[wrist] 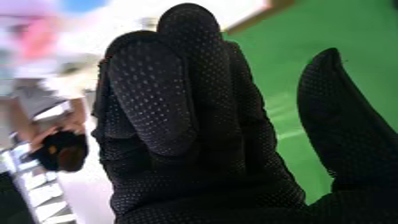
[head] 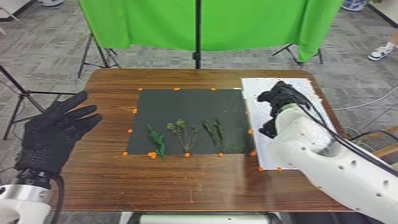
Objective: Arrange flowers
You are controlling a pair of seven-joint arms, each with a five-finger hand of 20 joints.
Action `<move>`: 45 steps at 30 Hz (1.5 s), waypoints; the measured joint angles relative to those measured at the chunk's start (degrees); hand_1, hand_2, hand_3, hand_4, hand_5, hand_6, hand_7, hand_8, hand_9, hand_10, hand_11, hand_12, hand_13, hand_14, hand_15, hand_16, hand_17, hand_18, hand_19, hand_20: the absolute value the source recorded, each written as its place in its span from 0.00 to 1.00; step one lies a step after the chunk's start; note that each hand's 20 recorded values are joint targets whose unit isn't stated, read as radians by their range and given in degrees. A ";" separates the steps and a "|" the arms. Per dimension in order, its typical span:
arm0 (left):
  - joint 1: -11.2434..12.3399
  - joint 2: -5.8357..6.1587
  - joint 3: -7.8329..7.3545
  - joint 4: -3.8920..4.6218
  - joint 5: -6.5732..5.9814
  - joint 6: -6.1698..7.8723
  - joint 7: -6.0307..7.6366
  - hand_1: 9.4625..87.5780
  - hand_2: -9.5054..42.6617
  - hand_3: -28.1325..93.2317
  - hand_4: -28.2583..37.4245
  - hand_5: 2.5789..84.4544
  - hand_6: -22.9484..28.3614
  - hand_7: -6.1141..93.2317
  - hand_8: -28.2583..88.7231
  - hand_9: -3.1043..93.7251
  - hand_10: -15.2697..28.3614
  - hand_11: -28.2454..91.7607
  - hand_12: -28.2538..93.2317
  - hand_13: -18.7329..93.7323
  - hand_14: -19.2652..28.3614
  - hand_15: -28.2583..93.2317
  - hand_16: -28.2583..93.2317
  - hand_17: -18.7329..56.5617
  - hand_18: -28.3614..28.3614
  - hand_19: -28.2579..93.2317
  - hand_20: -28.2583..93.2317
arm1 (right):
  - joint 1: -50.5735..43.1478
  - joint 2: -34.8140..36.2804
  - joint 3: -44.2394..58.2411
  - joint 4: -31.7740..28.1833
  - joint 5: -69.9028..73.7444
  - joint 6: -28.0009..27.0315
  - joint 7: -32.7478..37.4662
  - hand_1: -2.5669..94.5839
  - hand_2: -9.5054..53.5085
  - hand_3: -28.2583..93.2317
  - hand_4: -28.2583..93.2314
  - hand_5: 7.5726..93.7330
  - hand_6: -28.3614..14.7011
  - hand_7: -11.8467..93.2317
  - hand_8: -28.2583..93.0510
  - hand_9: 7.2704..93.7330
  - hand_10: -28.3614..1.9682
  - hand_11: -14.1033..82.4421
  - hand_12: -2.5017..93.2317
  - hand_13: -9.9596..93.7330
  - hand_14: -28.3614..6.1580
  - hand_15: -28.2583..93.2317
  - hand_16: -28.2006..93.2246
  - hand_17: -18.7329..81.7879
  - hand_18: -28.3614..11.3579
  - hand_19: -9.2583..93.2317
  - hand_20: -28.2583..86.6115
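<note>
"Three sprigs are lying side by side on the dark mat (head: 191, 105): a feathery sprig (head: 157, 141), a branchy sprig (head: 180, 125) and a slim sprig (head: 218, 131). Nothing's sitting on the white sheet (head: 251, 84) that I'm seeing, just the right hand (head: 282, 95) hanging over it. What are we doing first, guys?"

"I'm guessing we're starting the pickup, so I'm voting for the slim one, since it's lying nearest to that sheet. The right hand's looking only a little open to me, thumb standing well apart from the fingers, and I'm not spotting anything in it. Before going down I'd be lining the thumb and fingers up across the stem, low down, where there aren't leaves getting squashed."

"And the grip? I'm always crushing stuff, lol."

"Be closing slowly and pinching lightly, coming in almost flat to the mat. If you're pressing hard, you're risking bending the stem or dragging the mat along. Be lifting straight up too, so you're not brushing the branchy one next door."

"What's the left hand (head: 55, 137) doing?"

"It's hanging by the table's (head: 178, 190) left side, fingers spreading only a little, holding nothing. I'm leaving it out of this one. When you're setting the sprig on the sheet, be lowering it fully before opening up, otherwise it's rolling off line."
</note>
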 measured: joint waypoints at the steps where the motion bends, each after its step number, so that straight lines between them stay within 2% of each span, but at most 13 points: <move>1: -0.03 0.00 0.01 0.00 0.02 -0.01 -0.02 0.14 0.36 0.87 0.01 0.43 0.65 0.22 0.16 0.39 0.86 0.49 0.33 0.40 1.00 0.72 0.13 0.12 0.95 0.69 0.36 | -0.36 0.40 0.03 0.31 -0.15 -0.63 0.39 0.32 0.19 0.84 0.07 0.58 0.57 0.22 0.14 0.88 0.41 0.45 0.21 0.88 0.52 0.76 0.37 0.57 0.10 0.99 0.22; 7: -0.37 0.00 0.10 0.00 0.21 -0.04 -0.23 0.14 0.36 0.87 0.01 0.43 0.65 0.22 0.16 0.39 0.86 0.49 0.33 0.39 1.00 0.72 0.13 0.12 0.95 0.69 0.36 | -2.41 1.42 0.24 1.89 -0.84 -3.77 2.40 0.34 0.15 0.84 0.07 0.55 0.57 0.22 0.14 0.88 0.41 0.46 0.21 0.89 0.53 0.76 0.37 0.57 0.10 1.00 0.21; 12: -0.84 0.16 0.57 0.02 0.32 -0.07 -0.24 0.14 0.36 0.87 0.01 0.43 0.65 0.23 0.16 0.39 0.86 0.49 0.33 0.40 1.00 0.72 0.13 0.12 0.95 0.69 0.36 | -2.47 1.72 -0.95 3.07 -1.51 -5.26 2.93 0.36 0.10 0.83 0.06 0.57 0.59 0.22 0.14 0.88 0.42 0.47 0.22 0.89 0.54 0.77 0.37 0.58 0.10 1.00 0.20; 17: -1.71 0.30 1.22 0.05 0.41 -0.09 -0.48 0.14 0.36 0.87 0.01 0.43 0.65 0.23 0.16 0.39 0.86 0.49 0.33 0.39 1.00 0.72 0.13 0.12 0.95 0.69 0.36 | -1.42 1.81 -3.28 4.15 -1.65 -6.21 2.91 0.44 0.02 0.84 0.04 0.65 0.62 0.24 0.14 0.88 0.46 0.44 0.21 0.89 0.57 0.75 0.37 0.58 0.14 1.00 0.18; 19: -2.03 0.34 1.40 0.05 0.42 -0.13 -0.58 0.14 0.36 0.87 0.01 0.43 0.65 0.23 0.16 0.39 0.86 0.49 0.33 0.40 1.00 0.72 0.13 0.12 0.95 0.69 0.36 | 0.07 1.76 -5.88 5.31 -2.07 -6.38 2.92 0.50 0.00 0.83 0.01 0.73 0.62 0.26 0.20 0.90 0.52 0.42 0.22 0.90 0.61 0.73 0.37 0.59 0.17 1.00 0.17; 20: -2.15 0.35 1.47 0.06 0.43 -0.16 -0.61 0.14 0.36 0.87 0.01 0.43 0.65 0.23 0.16 0.39 0.86 0.49 0.33 0.40 1.00 0.72 0.13 0.12 0.95 0.69 0.36 | 0.74 1.71 -6.74 5.73 -2.70 -6.35 2.93 0.54 0.00 0.82 0.01 0.78 0.63 0.28 0.23 0.92 0.58 0.38 0.27 0.91 0.63 0.72 0.38 0.60 0.19 1.00 0.16; 22: -2.30 0.41 1.56 0.06 0.44 -0.20 -0.64 0.14 0.36 0.87 0.01 0.43 0.65 0.23 0.15 0.39 0.86 0.49 0.33 0.40 1.00 0.72 0.13 0.12 0.95 0.69 0.36 | 1.88 1.67 -8.18 6.59 -4.53 -5.88 2.94 0.60 0.00 0.81 0.00 0.85 0.65 0.32 0.26 0.98 0.66 0.34 0.32 0.93 0.69 0.70 0.38 0.62 0.23 1.00 0.17; 25: -2.53 0.45 1.57 0.06 0.49 -0.30 -0.74 0.14 0.36 0.87 0.01 0.43 0.65 0.23 0.15 0.39 0.86 0.49 0.33 0.40 1.00 0.73 0.13 0.12 0.95 0.69 0.36 | 2.52 1.77 -10.56 7.80 -7.88 -3.08 3.07 0.61 0.00 0.81 0.00 0.88 0.65 0.32 0.27 1.00 0.70 0.35 0.34 0.95 0.73 0.70 0.39 0.63 0.26 1.00 0.18; 31: -2.66 0.45 1.54 0.02 0.76 -0.62 -1.08 0.14 0.36 0.87 0.01 0.43 0.65 0.23 0.15 0.39 0.86 0.49 0.33 0.40 1.00 0.73 0.13 0.12 0.95 0.69 0.36 | 2.13 2.36 -13.36 7.91 -12.34 4.26 3.87 0.61 0.00 0.82 0.00 0.89 0.64 0.32 0.28 1.00 0.69 0.39 0.32 0.96 0.74 0.71 0.40 0.63 0.26 1.00 0.21; 45: -2.96 0.45 1.38 -0.25 1.10 -1.01 -1.24 0.14 0.36 0.87 0.01 0.43 0.65 0.23 0.15 0.39 0.87 0.50 0.33 0.40 1.00 0.73 0.13 0.12 0.95 0.70 0.36 | 5.22 2.25 -16.14 3.88 -16.94 6.82 3.86 0.61 0.00 0.83 0.00 0.90 0.62 0.32 0.29 1.00 0.68 0.42 0.32 0.96 0.74 0.72 0.40 0.63 0.25 1.00 0.24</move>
